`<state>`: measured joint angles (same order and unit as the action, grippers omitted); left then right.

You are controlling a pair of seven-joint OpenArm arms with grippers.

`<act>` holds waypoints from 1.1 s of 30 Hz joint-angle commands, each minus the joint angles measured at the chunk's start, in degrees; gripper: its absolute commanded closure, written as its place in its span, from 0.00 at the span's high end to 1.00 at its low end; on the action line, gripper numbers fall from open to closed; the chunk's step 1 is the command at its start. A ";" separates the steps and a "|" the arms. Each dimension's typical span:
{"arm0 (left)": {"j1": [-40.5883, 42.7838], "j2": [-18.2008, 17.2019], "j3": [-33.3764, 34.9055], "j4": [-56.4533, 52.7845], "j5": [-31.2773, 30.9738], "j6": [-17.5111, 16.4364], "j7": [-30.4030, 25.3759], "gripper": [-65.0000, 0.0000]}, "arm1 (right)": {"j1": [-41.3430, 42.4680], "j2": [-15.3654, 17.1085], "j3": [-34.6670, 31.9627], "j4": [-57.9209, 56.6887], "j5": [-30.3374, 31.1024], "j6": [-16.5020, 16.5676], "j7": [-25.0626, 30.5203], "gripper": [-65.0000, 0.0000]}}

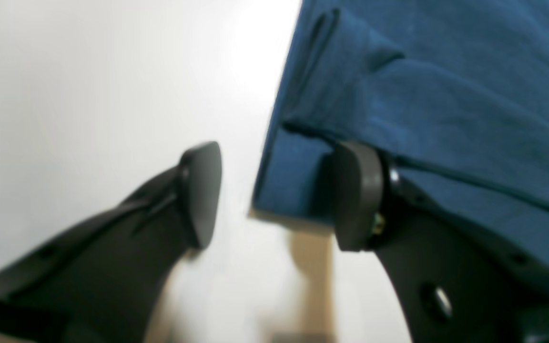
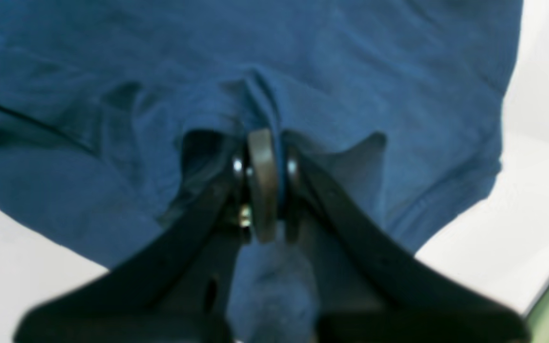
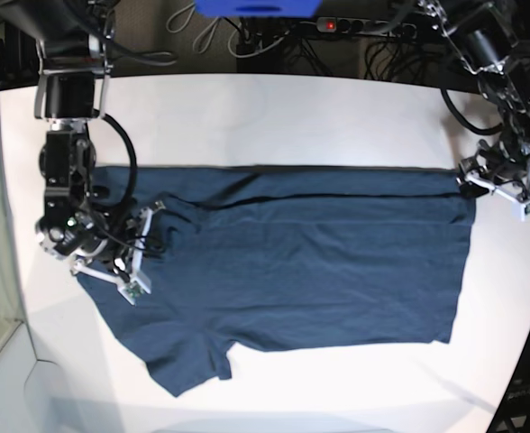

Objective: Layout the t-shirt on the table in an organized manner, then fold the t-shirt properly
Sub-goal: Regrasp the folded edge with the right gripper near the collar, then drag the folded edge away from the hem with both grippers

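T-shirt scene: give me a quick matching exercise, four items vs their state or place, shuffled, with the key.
Items:
1. left gripper
2. right gripper
3. t-shirt
4. table

States or places:
A. partly spread out, with folds, one sleeve toward the near edge
B. white, lies under the cloth
C. jaws apart, at a corner of the cloth
D. shut on a pinch of cloth

Pairs: 1-C, 2-D, 3-A, 4-B
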<state>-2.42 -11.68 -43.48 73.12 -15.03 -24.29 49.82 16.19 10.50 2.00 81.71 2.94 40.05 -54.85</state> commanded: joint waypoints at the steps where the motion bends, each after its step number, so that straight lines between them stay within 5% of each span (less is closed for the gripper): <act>1: -0.09 -0.76 -0.08 0.24 0.57 -0.01 0.95 0.55 | 1.53 0.79 0.15 0.62 0.18 -0.05 0.83 0.01; 7: 0.61 -0.84 -0.08 0.33 0.48 -0.01 0.95 0.56 | -1.72 3.08 0.59 2.11 0.27 -0.05 0.83 0.39; 11: 0.61 -0.84 -0.08 0.33 0.48 -0.01 0.95 0.58 | -6.73 4.05 3.41 8.00 0.27 -0.05 1.00 0.54; 16: 1.76 -0.84 0.19 0.33 0.30 -0.10 0.86 0.72 | -12.89 4.84 9.82 11.52 0.27 -0.05 5.14 0.55; 33: 1.40 -0.32 0.28 -0.46 0.39 -0.10 0.33 0.72 | -16.58 7.30 12.90 3.69 0.36 -0.05 9.62 0.55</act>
<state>-0.99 -11.84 -43.33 72.75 -15.44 -24.73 47.68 -0.93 16.82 14.44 84.47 3.22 40.07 -45.60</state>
